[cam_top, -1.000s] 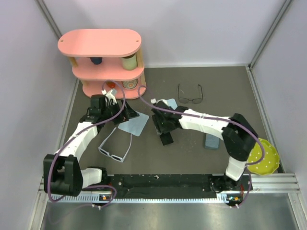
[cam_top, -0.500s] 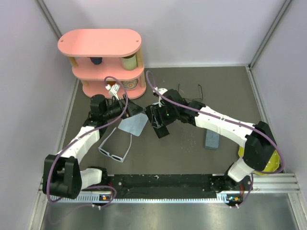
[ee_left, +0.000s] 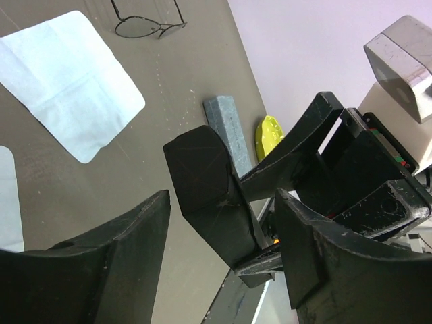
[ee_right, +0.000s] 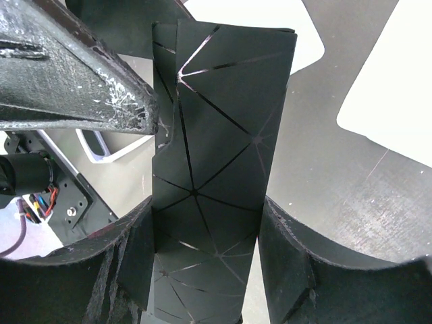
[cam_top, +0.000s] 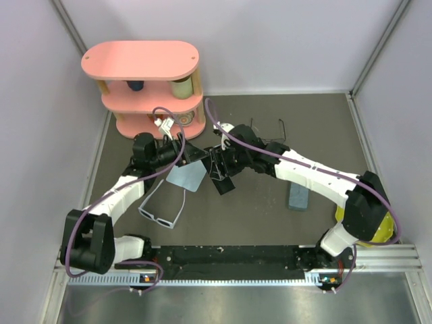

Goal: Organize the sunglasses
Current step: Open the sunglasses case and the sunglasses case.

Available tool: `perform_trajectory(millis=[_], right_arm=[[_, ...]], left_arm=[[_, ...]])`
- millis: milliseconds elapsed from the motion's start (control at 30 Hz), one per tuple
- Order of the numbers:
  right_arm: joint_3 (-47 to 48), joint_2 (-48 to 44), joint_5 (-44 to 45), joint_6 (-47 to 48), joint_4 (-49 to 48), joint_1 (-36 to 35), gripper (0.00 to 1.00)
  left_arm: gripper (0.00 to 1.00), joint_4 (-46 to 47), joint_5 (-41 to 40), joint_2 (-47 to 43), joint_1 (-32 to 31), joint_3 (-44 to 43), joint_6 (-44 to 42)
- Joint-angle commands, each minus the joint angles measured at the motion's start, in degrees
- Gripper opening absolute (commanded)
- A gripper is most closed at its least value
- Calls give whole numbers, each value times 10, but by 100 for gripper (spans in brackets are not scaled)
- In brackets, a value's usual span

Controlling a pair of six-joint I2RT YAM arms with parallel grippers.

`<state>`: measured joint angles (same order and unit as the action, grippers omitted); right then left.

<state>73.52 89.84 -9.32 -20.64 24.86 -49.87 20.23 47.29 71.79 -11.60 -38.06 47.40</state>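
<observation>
The white-framed sunglasses (cam_top: 162, 210) lie folded open on the mat near the front left. The thin wire sunglasses (cam_top: 267, 132) lie at the back, partly hidden behind the right arm; they also show in the left wrist view (ee_left: 146, 24). My right gripper (cam_top: 220, 167) is shut on a black oblong case (ee_right: 214, 169), holding it above the mat between both fingers. My left gripper (cam_top: 192, 154) faces it from the left, its jaws open around the case's far end (ee_left: 210, 196), with a gap still showing at the left finger (ee_left: 108, 263).
A light blue cloth (cam_top: 187, 175) lies under the grippers, with another (ee_right: 381, 88) beside it. A grey-blue case (cam_top: 297, 196) lies right of centre. A pink three-tier shelf (cam_top: 145, 81) stands at the back left. A yellow plate (cam_top: 375, 223) sits at the right edge.
My right arm carried the black case leftward, toward the left gripper. My left gripper moved right to the case's end and its jaws have narrowed around it.
</observation>
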Motion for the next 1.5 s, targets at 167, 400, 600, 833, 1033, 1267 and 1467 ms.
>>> perform_trajectory(millis=[167, 400, 600, 833, 1033, 1267, 1467], right_arm=[[6, -43, -13, 5, -43, 0, 0], [3, -56, -40, 2, -53, 6, 0], [-4, -71, -43, -6, -55, 12, 0], [-27, -97, -74, -16, -71, 26, 0], [-48, -113, -111, -12, -83, 29, 0], [-81, -128, -116, -19, -83, 38, 0], [-94, -105, -135, -34, -84, 50, 0]], left_arm=[[54, 69, -10, -25, -4, 8, -6], [38, 117, 14, -18, -6, 16, 16], [24, 116, 20, -24, -5, 24, 2], [13, 92, 21, -35, -5, 37, -42], [12, 70, 25, -35, -6, 38, -72], [16, 38, 4, -16, -5, 48, -87], [16, 34, -8, 52, -7, 69, -99]])
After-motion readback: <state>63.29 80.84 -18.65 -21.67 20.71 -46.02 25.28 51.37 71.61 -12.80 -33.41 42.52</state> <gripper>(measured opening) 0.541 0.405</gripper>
